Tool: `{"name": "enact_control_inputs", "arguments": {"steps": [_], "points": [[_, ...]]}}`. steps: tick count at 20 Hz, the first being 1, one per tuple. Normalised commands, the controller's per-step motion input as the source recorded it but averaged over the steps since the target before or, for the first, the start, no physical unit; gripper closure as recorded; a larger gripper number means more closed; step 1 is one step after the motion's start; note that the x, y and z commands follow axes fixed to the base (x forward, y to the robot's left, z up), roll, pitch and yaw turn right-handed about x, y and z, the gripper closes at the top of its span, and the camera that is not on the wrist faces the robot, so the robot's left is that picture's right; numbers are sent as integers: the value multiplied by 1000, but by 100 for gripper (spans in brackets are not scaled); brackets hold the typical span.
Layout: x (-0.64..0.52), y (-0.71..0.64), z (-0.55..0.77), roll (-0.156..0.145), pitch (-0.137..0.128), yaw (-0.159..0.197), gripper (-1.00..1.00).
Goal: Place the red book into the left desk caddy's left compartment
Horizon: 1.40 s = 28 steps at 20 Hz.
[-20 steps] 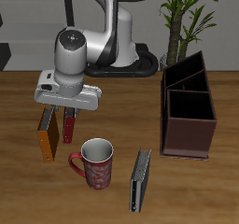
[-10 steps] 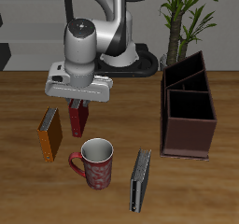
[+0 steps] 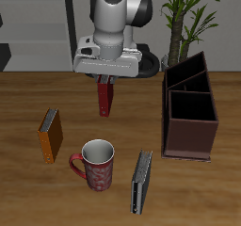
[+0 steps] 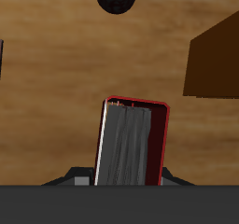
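My gripper [image 3: 104,82] is shut on the red book [image 3: 104,100], which hangs upright from it above the table, between the orange-brown book and the caddy. In the wrist view the red book [image 4: 133,144] shows its pale page edges inside the dark red cover, held at my gripper [image 4: 129,179]. The left desk caddy [image 3: 189,111] is a dark maroon-brown box with inner dividers, standing on the table well to the side of the book; a corner of it shows in the wrist view [image 4: 213,58].
An orange-brown book [image 3: 50,135] lies near where the red book stood. A red patterned mug [image 3: 95,164] and a thin dark grey book [image 3: 141,182] stand nearer the table's front edge. A potted plant [image 3: 189,18] stands behind the caddy.
My gripper has lifted the red book off the table beside the orange-brown book and carried it up and sideways towards the caddy.
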Motion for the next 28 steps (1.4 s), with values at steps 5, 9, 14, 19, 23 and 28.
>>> {"name": "enact_control_inputs", "arguments": {"steps": [5,9,14,19,23,28], "points": [[-574,716,722,-65,-66,-93,100],[-574,597,454,-74,-58,-29,100],[-436,308,271,-64,-19,-32,100],[-425,294,132,-81,-7,-53,100],[-453,329,133,-45,-44,-35,100],[-363,411,28,39,-33,25,100]]}}
